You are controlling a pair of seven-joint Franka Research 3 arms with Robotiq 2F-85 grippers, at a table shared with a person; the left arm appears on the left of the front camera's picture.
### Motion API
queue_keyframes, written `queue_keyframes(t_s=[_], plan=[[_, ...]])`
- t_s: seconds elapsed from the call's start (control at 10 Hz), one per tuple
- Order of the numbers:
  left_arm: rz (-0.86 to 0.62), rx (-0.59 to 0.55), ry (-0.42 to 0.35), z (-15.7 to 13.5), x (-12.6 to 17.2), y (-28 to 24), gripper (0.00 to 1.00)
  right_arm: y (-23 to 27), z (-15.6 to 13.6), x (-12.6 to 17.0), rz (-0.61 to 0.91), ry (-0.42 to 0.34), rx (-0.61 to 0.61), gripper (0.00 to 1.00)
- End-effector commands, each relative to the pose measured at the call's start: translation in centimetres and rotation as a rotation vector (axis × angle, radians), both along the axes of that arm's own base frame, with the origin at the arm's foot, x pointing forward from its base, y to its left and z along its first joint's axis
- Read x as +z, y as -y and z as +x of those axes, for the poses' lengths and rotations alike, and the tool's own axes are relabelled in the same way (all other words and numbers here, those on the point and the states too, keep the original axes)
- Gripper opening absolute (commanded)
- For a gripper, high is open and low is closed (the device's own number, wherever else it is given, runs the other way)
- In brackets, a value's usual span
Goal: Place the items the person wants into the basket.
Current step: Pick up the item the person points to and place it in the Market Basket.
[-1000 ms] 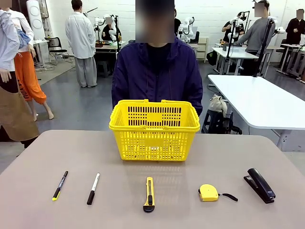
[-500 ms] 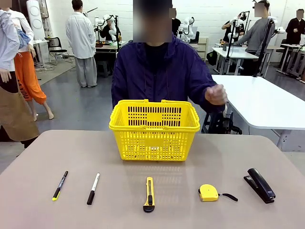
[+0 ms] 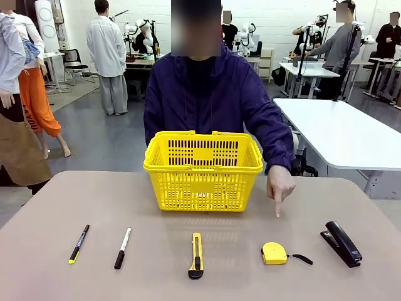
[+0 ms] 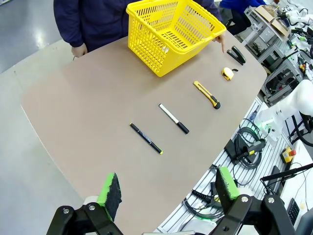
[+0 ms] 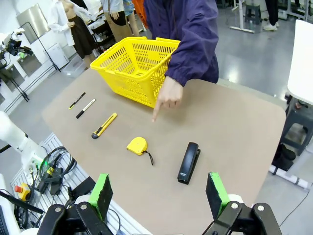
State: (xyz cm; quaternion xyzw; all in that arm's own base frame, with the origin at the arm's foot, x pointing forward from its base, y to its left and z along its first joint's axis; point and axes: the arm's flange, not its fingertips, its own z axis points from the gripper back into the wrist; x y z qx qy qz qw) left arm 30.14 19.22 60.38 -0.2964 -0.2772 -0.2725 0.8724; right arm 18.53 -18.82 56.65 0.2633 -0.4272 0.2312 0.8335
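Lowered now, the person's hand [image 3: 280,186] points at the small yellow plastic tape measure [image 3: 274,253], lower right. Left gripper [image 4: 168,185] and right gripper [image 5: 158,190] gape empty; best to straddle its body squarely, avoiding the strap [image 3: 302,258].

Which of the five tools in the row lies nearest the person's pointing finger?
The yellow tape measure, beside the black stapler; the person's hand points down behind it.

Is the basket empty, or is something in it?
Empty. The left wrist view looks into the basket and its lattice floor is bare; the tape measure, marker and stapler lie on the table.
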Motion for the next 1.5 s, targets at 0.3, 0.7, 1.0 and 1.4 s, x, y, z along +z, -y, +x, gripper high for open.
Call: queue_keyframes(t_s=[0.3,0.7,1.0,1.4], plan=[[-0.008,-0.005,0.007,-0.1,0.1,-0.2,1.00,0.0,0.0,0.0,0.000,0.000,0.000,1.00],[-0.008,-0.005,0.007,-0.1,0.1,-0.2,1.00,-15.6,8.4,-1.5,-0.190,-0.428,0.089,1.00],[-0.008,-0.005,0.007,-0.1,0.1,-0.2,1.00,-26.7,11.4,-5.2,-0.347,-0.657,-0.118,1.00],[-0.008,-0.005,0.007,-0.1,0.1,-0.2,1.00,-36.7,13.2,-12.1,-0.631,-0.654,-0.358,1.00]])
